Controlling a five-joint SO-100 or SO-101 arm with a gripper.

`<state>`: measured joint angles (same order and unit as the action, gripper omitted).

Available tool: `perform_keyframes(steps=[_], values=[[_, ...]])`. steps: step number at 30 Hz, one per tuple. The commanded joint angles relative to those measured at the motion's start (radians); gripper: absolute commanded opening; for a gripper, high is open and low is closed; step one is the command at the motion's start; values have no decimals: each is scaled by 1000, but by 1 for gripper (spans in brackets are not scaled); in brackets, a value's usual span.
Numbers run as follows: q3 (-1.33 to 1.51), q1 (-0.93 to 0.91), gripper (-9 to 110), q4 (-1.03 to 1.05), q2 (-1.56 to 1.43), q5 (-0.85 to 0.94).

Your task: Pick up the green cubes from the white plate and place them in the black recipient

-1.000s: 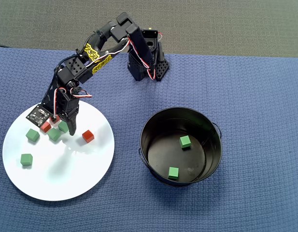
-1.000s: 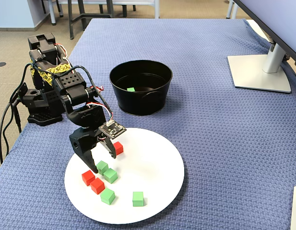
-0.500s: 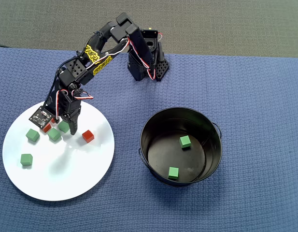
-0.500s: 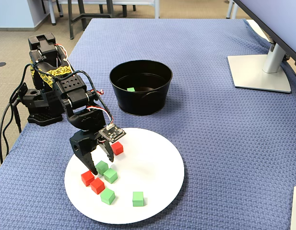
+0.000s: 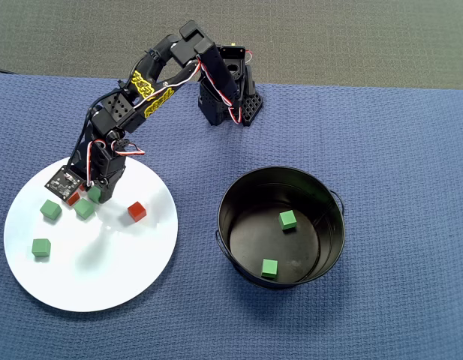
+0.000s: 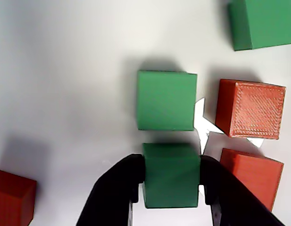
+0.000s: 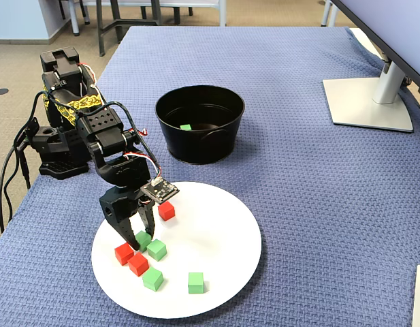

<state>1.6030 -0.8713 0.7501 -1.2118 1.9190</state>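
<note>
Blue woven cloth [image 5: 396, 150] covers the table in the overhead view, with grey carpet beyond its far edge; the arm's base [image 5: 227, 94] stands at the cloth's top edge, within reach of both vessels; the white plate [image 5: 103, 277] lies at left and the black recipient [image 5: 280, 225] at right, well apart; two green cubes [image 5: 288, 220] already lie on the bucket floor; on the plate, two green cubes sit clear at left, one [image 5: 84, 209] lies just below the gripper [image 5: 94, 193], and a red cube [image 5: 136, 211] stands off to its right; the gripper is down over the cluster, hiding part of it.

Wrist view: both black fingers [image 6: 119, 186] press the side faces of one green cube [image 6: 171, 174], the jaws closed to its width, so the grip appears made; a second green cube stands just ahead of it, two red cubes [image 6: 250, 115] close at right, another red at lower left; the tight spacing explains the narrow approach.

Fixed view: the gripper stands near upright on the plate's near-left part, the held cube at its tips; a monitor foot [image 7: 369, 102] rests on the cloth at right, chair legs on the floor behind; judged stage: cube clamped, lift not yet evident.
</note>
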Motion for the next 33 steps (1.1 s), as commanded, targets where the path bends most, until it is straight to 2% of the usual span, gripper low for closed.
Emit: perform_keyframes(steps=[1,7,13,19,26,33], values=[[-5,20,0,-26,-14,-17],[2,32,0,-67,-29,-91],[49,43,0,-98,-190,-186],[87,89,0,61,-423,-284],[132,198,0,115,-660,-563],[8,479,0,373,-799,-1069]])
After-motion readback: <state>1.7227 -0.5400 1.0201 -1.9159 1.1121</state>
